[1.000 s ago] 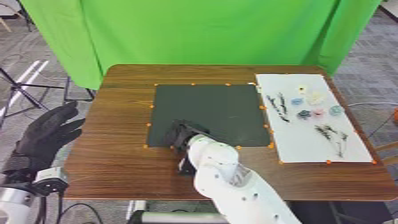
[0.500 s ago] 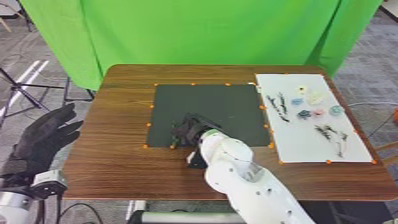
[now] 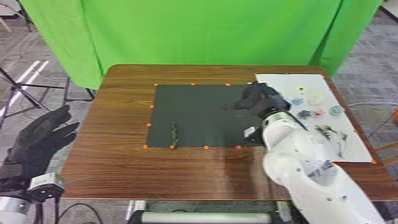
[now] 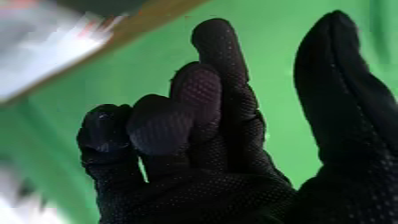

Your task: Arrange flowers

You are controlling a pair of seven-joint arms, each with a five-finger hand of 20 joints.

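In the head view my right hand (image 3: 259,101) is over the right edge of the dark mat (image 3: 204,107), beside the white sheet (image 3: 293,80). My right hand (image 4: 213,190) is open in the right wrist view, its fingers loosely bent and holding nothing. A thin green stem (image 3: 175,136) lies on the mat's lower left. On the sheet are a cream flower (image 3: 314,99), a pink flower (image 3: 319,113), a teal flower (image 3: 337,109) and a leafy sprig (image 3: 325,131). The right hand and arm hide part of the sheet. My left hand (image 3: 37,137) is open, off the table's left side.
The brown wooden table (image 3: 111,150) has orange markers around the mat and sheet. A green curtain (image 3: 213,35) hangs behind its far edge. The white right arm (image 3: 311,170) crosses the table's front right part.
My right hand has moved from the mat's lower left up and right toward the sheet, uncovering the green stem on the mat. The left hand has barely moved.
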